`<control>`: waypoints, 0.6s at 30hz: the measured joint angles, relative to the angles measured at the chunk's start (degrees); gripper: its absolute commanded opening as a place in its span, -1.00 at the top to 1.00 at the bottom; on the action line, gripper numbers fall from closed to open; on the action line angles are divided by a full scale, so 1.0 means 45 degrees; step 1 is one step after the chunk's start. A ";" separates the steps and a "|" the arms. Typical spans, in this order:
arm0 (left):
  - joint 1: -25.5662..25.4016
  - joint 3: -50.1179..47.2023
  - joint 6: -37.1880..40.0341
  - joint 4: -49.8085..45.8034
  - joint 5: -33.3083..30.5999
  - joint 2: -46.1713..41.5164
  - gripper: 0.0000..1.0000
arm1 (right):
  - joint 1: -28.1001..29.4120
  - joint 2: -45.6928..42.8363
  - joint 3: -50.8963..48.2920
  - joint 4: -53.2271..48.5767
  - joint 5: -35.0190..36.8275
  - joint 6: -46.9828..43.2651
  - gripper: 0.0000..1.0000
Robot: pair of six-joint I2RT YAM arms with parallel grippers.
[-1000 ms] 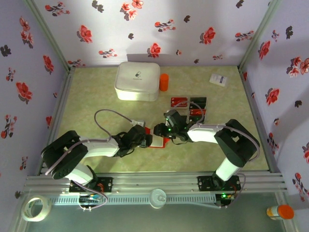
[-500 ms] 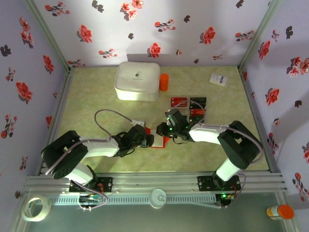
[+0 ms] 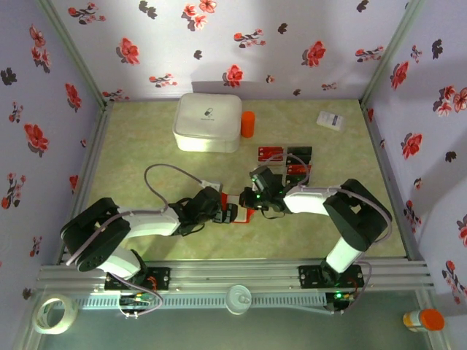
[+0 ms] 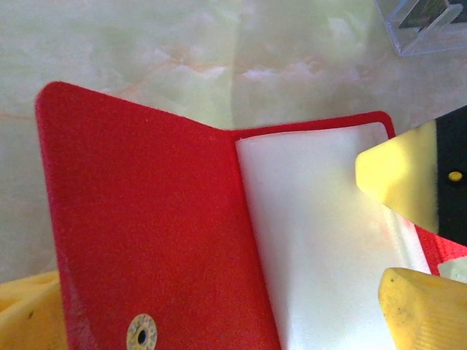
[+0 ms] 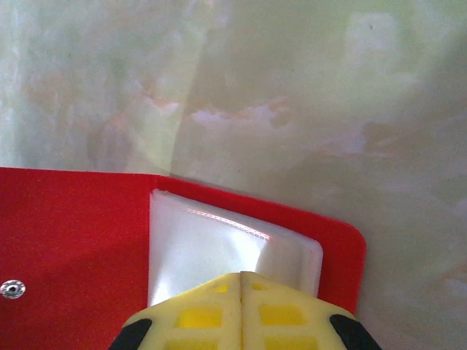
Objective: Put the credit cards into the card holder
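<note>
Much of card holder (image 5: 73, 211) cut off btm, partly behind closed right pincer (image 5: 241, 277).

Flowered lavender walls (image 3: 292, 29) enclose a pale green marbled tabletop (image 3: 139, 160).

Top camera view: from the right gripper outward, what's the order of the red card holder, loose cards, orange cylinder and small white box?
1. card holder, directly under the right gripper.
2. credit cards, just beyond, to the right.
3. orange cylinder, farther back, centre.
4. small white box, back right corner.
</note>
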 measured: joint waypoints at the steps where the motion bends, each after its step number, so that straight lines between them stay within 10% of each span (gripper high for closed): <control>1: -0.0029 0.0049 0.0044 -0.0146 -0.0005 0.0000 -0.99 | 0.0000 0.0015 0.0029 0.0010 -0.0053 0.0000 0.87; 18: -0.0359 0.0733 0.0520 -0.1302 -0.0296 0.0389 -0.95 | 0.0180 0.0539 0.0447 0.0262 -0.0413 0.0015 0.87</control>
